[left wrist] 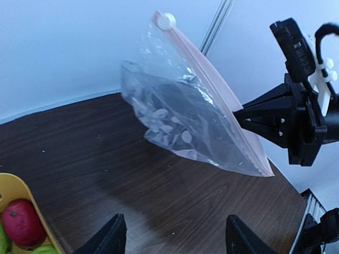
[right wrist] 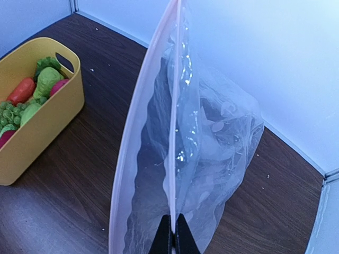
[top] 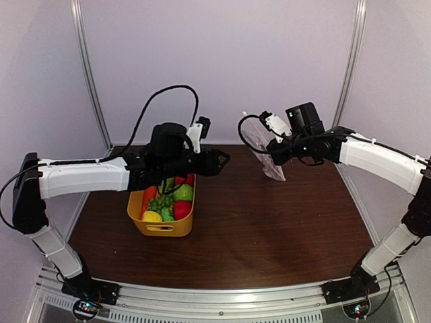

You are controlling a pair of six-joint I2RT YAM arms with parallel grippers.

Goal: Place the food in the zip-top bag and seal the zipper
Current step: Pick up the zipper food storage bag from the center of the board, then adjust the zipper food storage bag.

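The zip-top bag [top: 264,149] hangs in the air at the back right, clear with pale dots. My right gripper [top: 275,153] is shut on one zipper strip [right wrist: 175,106] of its mouth. The other pinkish lip [right wrist: 128,169] bows away, so the mouth gapes. The bag [left wrist: 185,119] looks empty, and a white slider [left wrist: 167,21] sits at the strip's end. My left gripper [top: 221,161] is open and empty over the table, left of the bag and apart from it. The food [top: 170,200] lies in the yellow basket [top: 161,227]: red and green apples, grapes, a carrot, a lemon.
The yellow basket [right wrist: 50,124] stands on the dark wood table [top: 269,222] under my left forearm. White walls and metal posts close the back and sides. A metal rail runs along the near edge.
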